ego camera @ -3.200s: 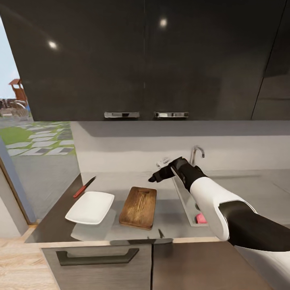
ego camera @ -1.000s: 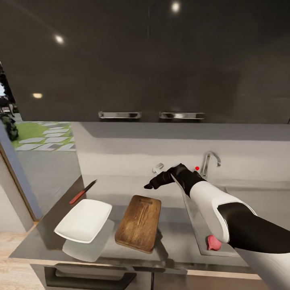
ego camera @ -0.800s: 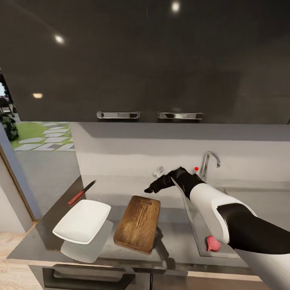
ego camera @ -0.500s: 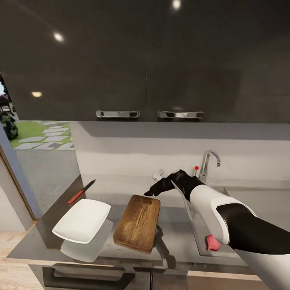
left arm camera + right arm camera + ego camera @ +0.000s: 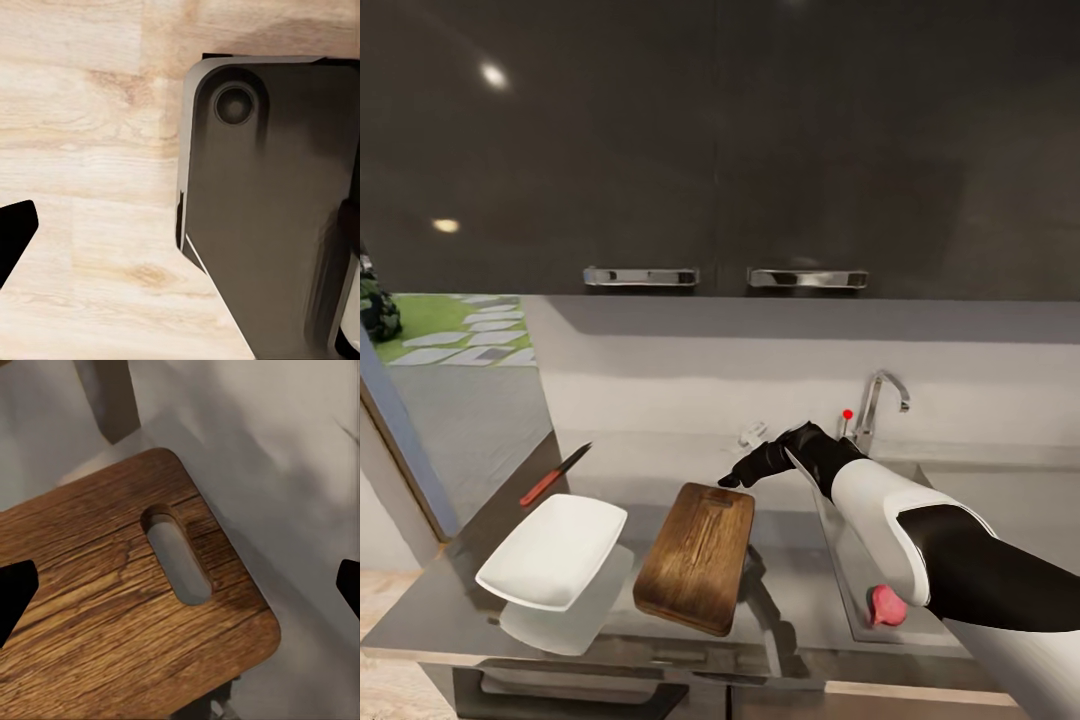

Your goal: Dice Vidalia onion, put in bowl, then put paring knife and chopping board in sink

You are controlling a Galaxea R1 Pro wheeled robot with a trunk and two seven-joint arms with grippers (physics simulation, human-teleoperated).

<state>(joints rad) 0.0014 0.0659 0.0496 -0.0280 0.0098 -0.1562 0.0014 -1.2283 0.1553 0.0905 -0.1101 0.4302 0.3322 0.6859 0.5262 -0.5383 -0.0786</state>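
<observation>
The left end effector (image 5: 15, 238) shows as one dark fingertip at the edge of the left wrist view, over pale wooden floor and a dark grey rounded base plate (image 5: 262, 225); whether its fingers are apart or together I cannot tell.

In the head view, left to right on the dark grey surface (image 5: 800, 590): the paring knife (image 5: 555, 474) lies near the left edge with its red handle toward the front and its blade pointing back. Just in front of it sits the white bowl (image 5: 552, 549), close beside the chopping board (image 5: 696, 556), which lies with its handle hole at the far end.

The right end effector (image 5: 732, 478) hovers over that far end of the board. In the right wrist view its two dark fingertips sit at opposite edges, spread wide apart and holding nothing, with the handle hole between them.

Right of the board is the sink (image 5: 840, 560), its basin largely hidden by the right forearm. A pinkish-red rounded thing (image 5: 886, 605) shows at the basin's near edge, partly cut off by the arm; what it is I cannot tell. The tap (image 5: 880, 405) stands behind.

Against the picture half a second ago, the whole view has shifted slightly; the right end effector still hovers at the board's far end.
</observation>
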